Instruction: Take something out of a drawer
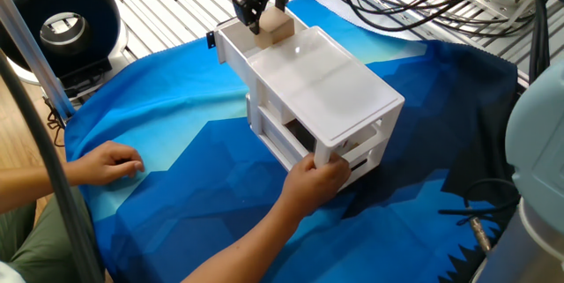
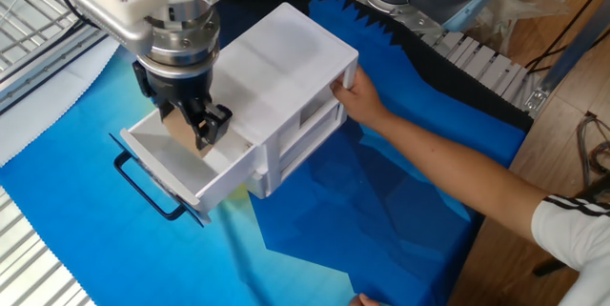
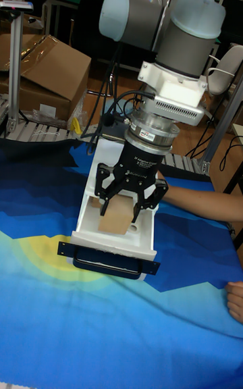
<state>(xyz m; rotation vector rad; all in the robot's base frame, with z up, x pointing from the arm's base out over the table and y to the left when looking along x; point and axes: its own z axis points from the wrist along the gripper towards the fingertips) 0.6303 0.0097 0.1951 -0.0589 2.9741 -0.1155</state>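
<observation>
Just above the pulled-out drawer of the white cabinet, the tan cube is hanging in the pincer, whose black fingers are clamping it from both sides, while a person's hand is bracing the cabinet's far end on the blue cloth covering the surface.

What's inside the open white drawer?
The clearest thing in the drawer is the tan cube, which the gripper grips at about rim height. The gripper and cube hide part of the drawer floor, so something small could sit unseen there.
</observation>
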